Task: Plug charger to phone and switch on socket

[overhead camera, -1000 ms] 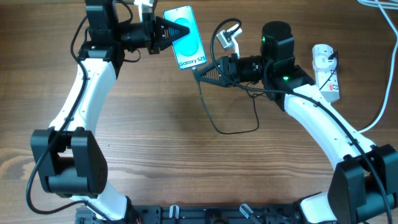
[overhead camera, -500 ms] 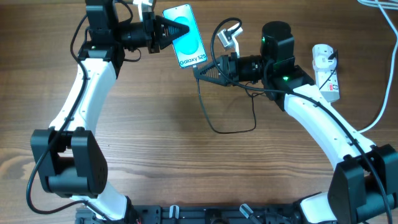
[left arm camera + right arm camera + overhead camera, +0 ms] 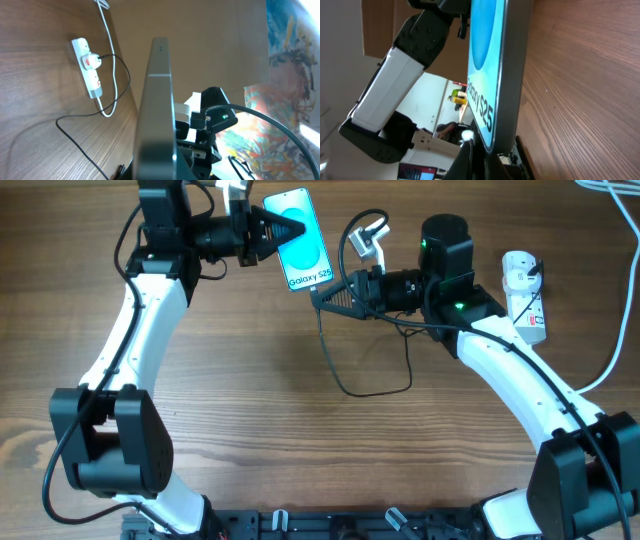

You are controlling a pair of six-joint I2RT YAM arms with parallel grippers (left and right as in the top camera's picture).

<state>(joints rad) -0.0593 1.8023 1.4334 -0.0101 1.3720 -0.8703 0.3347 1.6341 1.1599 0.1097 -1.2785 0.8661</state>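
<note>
Wood-grain table (image 3: 250, 410) is seen from above, with both arms reaching toward its far edge. The phone (image 3: 298, 240) is held off the surface near that edge, tilted, with its lit screen and the "Galaxy S25" text facing upward. It is clamped from its left side by the left gripper (image 3: 272, 230), whose fingers are closed over the body. In the left wrist view the phone (image 3: 159, 115) is seen edge-on, as a grey metal strip running up the middle.

The right gripper (image 3: 320, 293) is placed just below the phone's bottom end, its fingers drawn together to a point. The charger (image 3: 378, 392) is gripped there. Its thin black cable drops from the tip, loops across the table and rises back under the right arm. The connector is hidden between the fingers, so it cannot be told whether it is seated in the phone. In the right wrist view the phone (image 3: 492, 75) fills the centre, with the dark fingers (image 3: 475, 162) right at its lower end.

The socket (image 3: 525, 300) lies flat at the right side, well apart from the phone. A red marking is seen on it, and a white cord (image 3: 620, 340) curves away beside it. In the left wrist view a black cable is seen plugged into the socket (image 3: 87, 67).
</note>
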